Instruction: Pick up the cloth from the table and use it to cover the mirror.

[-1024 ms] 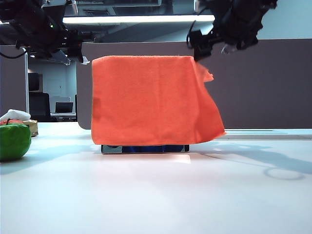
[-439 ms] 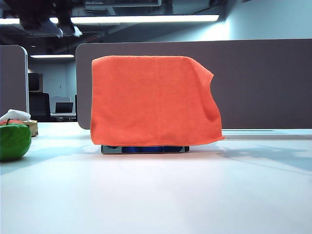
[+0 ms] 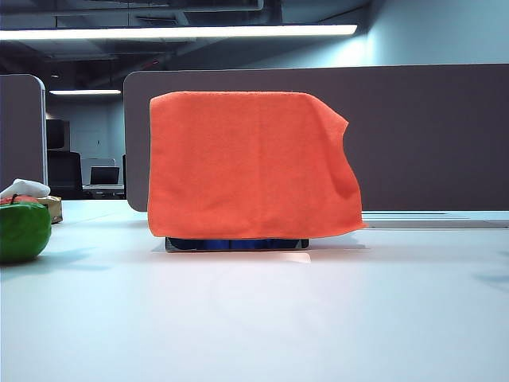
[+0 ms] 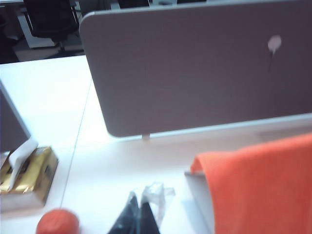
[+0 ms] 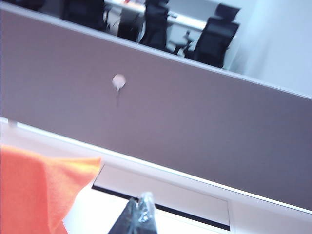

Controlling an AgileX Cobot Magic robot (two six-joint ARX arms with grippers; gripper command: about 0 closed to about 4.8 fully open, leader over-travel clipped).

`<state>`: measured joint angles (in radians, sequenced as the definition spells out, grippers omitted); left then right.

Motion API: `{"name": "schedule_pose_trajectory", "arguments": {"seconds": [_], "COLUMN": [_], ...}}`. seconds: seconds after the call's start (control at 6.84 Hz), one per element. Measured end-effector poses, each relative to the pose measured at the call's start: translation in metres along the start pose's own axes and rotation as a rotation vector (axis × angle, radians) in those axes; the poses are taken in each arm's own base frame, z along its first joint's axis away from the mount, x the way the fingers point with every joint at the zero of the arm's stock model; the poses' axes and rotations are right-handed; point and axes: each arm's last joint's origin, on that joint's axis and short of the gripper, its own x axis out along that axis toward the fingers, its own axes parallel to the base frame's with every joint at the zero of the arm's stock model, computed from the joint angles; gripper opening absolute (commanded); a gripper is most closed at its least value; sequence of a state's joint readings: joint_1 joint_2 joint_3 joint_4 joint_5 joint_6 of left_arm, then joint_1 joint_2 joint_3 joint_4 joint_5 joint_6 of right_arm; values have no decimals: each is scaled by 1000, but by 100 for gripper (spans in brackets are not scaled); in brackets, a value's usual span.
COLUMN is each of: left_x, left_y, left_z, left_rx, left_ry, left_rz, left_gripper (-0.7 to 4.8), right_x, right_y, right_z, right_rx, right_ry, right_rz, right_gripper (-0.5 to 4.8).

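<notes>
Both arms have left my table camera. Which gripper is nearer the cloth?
Hard to call. The left gripper, shut, is above the table beside the cloth's left end; the right gripper, shut, is off its right corner. Neither touches it.

A wide grey-brown fabric partition panel with rounded corners point(image 3: 413, 135) stands along the far edge of the smooth white worktop point(image 3: 254, 318). Above it a long fluorescent strip light point(image 3: 179, 32) glows under a dark ceiling. Beyond the partition stand black office chairs point(image 5: 214, 36) and a pale blue wall point(image 3: 445, 32)
</notes>
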<state>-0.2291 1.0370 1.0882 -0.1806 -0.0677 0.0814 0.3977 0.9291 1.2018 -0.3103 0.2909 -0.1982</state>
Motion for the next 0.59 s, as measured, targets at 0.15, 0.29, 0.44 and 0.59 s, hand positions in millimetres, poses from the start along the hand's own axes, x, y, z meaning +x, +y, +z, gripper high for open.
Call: {"name": "schedule_pose_trajectory", "arguments": {"seconds": [0.15,0.29,0.44,0.59], "left_x": [-12,-25,-29,-76], "left_y": [1,1,2,2], "left_z": [-1,-4,-4,-14], "left_rx": [15,18,18,-6], "left_ry": [33,80,87,88], "left_rz": [-3,-8,-12,-78], "left_gripper": [-6,-6,-6,-6], "right_x": [-26,-50,-55,-106], "right_y": [-9,-16,-17,-21], "right_z": [4,1,0,-56], "right_rx": [38,41,42,112], "right_ry": [-28,-9,-4,28], "right_rz": [-7,-4,-3,3], "right_gripper": [-5,-5,-5,-5]}}
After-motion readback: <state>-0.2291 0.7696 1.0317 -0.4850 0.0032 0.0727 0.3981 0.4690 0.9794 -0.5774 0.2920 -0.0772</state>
